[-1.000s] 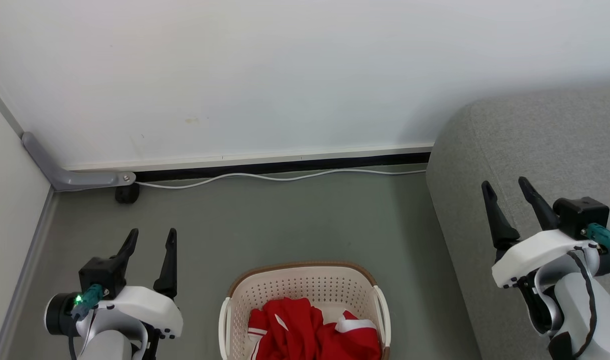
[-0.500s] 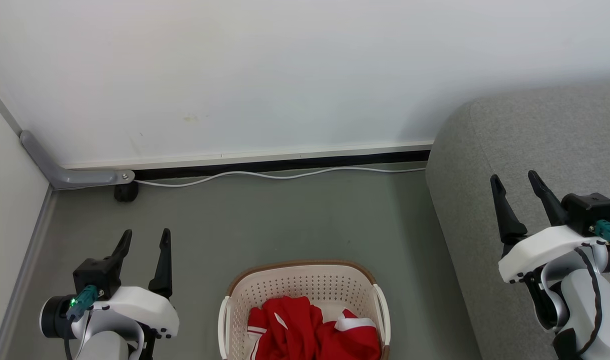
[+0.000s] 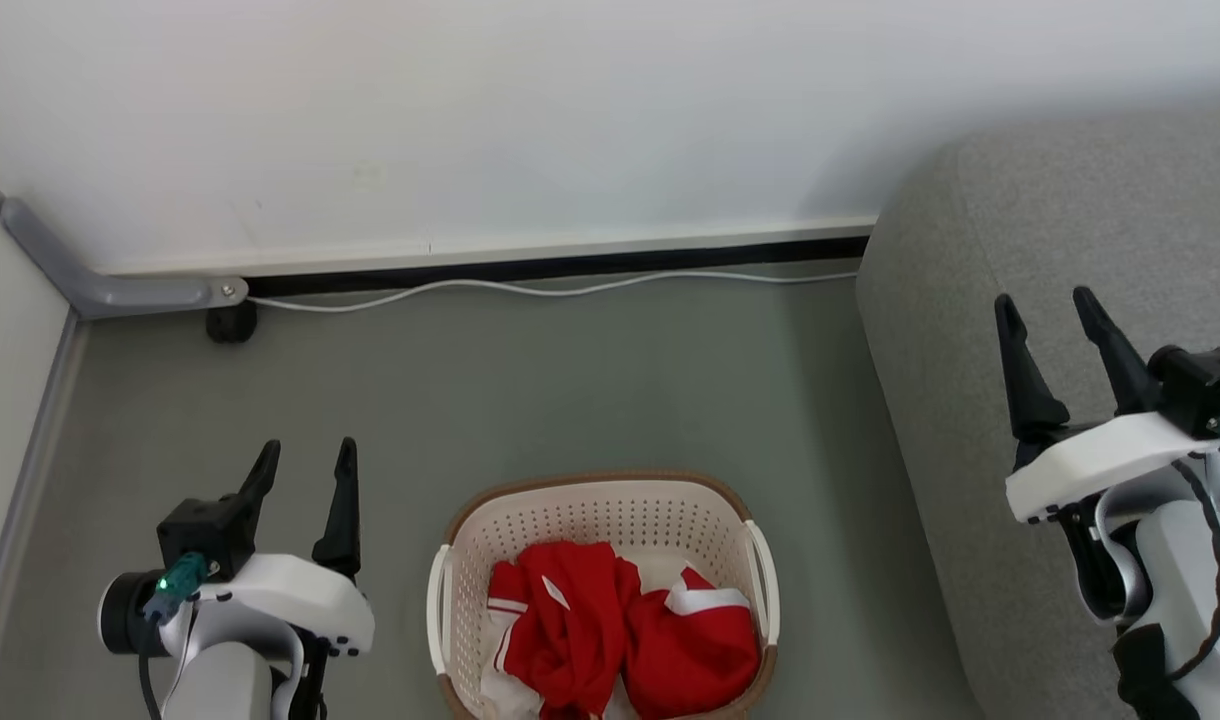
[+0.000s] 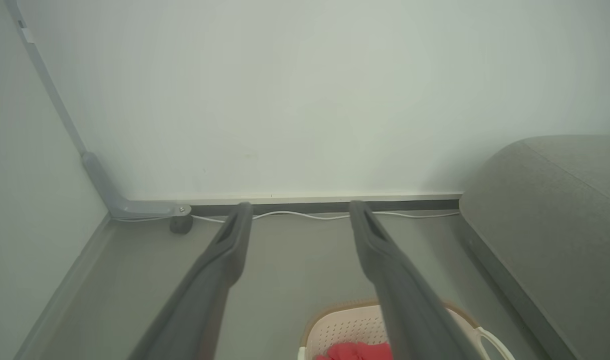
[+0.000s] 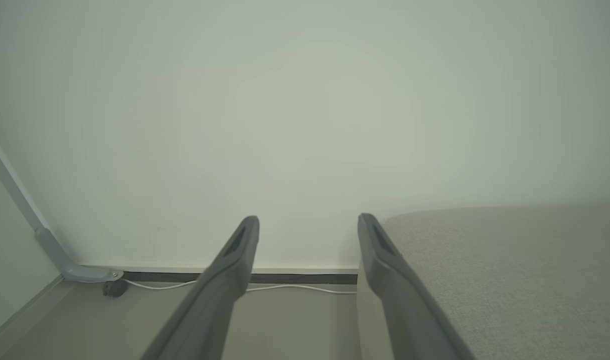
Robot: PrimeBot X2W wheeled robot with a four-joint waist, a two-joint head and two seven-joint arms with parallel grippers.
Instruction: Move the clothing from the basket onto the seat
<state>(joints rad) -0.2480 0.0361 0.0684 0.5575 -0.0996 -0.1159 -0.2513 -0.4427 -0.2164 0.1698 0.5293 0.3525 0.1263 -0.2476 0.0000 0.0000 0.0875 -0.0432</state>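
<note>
Red clothing (image 3: 620,630) with white trim lies bunched in the cream basket (image 3: 600,500), which stands on the grey floor at the bottom centre of the head view. The basket's rim (image 4: 335,325) and a bit of red clothing (image 4: 352,351) also peek in at the bottom of the left wrist view. The grey seat (image 3: 1050,240) fills the right side. My left gripper (image 3: 305,460) hovers open to the left of the basket, nothing between its fingers. My right gripper (image 3: 1050,305) is open above the seat's edge, empty. The seat (image 5: 510,280) lies beneath its fingers.
A white wall runs across the back with a dark skirting gap and a white cable (image 3: 530,290) along the floor. A grey bracket with a black caster (image 3: 232,322) sits in the far left corner. Open floor lies between the basket and the wall.
The head camera has tilted down, so the whole scene sits higher and more of the basket shows. The right gripper has shifted slightly rightward over the seat. Both stay open.
</note>
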